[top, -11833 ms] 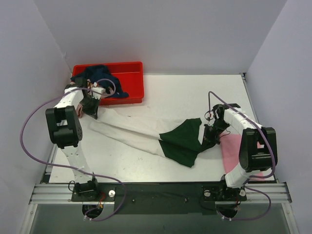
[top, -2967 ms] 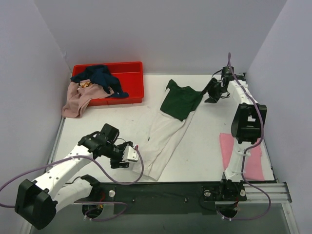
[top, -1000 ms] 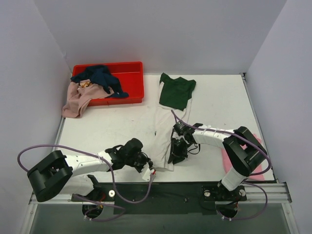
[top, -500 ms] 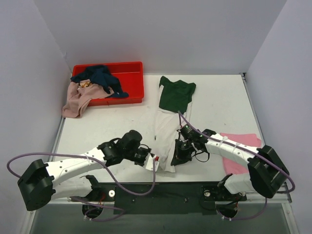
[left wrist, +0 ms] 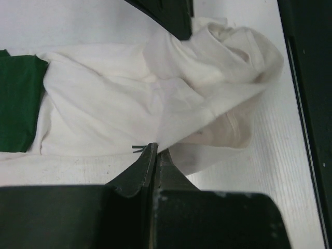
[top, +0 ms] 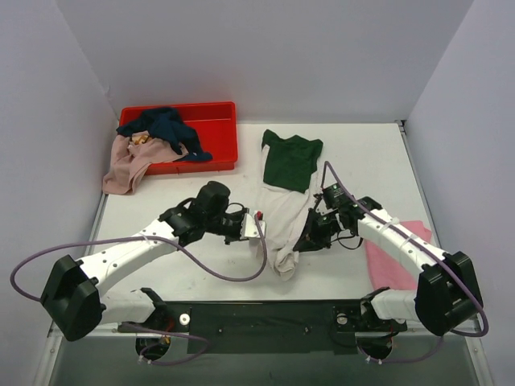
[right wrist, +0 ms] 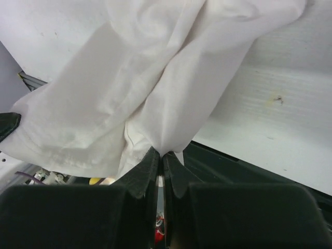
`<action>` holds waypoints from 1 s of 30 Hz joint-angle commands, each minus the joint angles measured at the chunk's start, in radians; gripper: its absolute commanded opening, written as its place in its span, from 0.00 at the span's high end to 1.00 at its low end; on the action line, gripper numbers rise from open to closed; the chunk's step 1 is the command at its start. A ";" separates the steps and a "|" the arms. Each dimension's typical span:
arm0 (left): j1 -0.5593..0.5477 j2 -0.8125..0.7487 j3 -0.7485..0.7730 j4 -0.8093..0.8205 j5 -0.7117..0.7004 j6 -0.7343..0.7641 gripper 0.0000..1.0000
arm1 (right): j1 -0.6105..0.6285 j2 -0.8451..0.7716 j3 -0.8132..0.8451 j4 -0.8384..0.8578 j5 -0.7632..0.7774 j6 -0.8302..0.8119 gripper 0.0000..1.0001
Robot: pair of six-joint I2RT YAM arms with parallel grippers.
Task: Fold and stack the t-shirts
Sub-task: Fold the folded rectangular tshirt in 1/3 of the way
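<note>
1. Top external view: the white-and-green t-shirt (top: 286,201) lies lengthwise on the middle of the counter (top: 177,217), green end far, near hem raised.
2. My left pincer (top: 256,225) and right pincer (top: 311,239) are each clenched on a hem corner.
3. I judge this to be the fold step; the next move calls for carrying both corners evenly toward the green end.

Red crate (top: 216,133) at far left, white table (top: 366,161)

The table (top: 362,153) carries red crate (top: 219,133), white-green tee (top: 291,159), pink tee (top: 385,269).
</note>
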 commanded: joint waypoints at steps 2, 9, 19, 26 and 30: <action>-0.016 -0.009 0.115 -0.588 0.111 0.486 1.00 | 0.017 0.030 -0.004 -0.151 -0.040 -0.087 1.00; -0.114 -0.058 0.040 -0.562 0.083 0.378 1.00 | 0.160 0.083 -0.150 -0.093 -0.041 -0.058 1.00; -0.332 -0.021 -0.155 -0.105 -0.012 0.249 1.00 | 0.162 0.151 -0.233 0.051 -0.012 -0.029 1.00; -0.407 0.045 -0.117 0.053 -0.003 0.172 1.00 | 0.162 0.139 -0.250 0.056 0.028 -0.032 1.00; -0.438 0.072 -0.117 0.096 0.019 0.142 1.00 | 0.162 0.122 -0.262 0.053 0.038 -0.035 1.00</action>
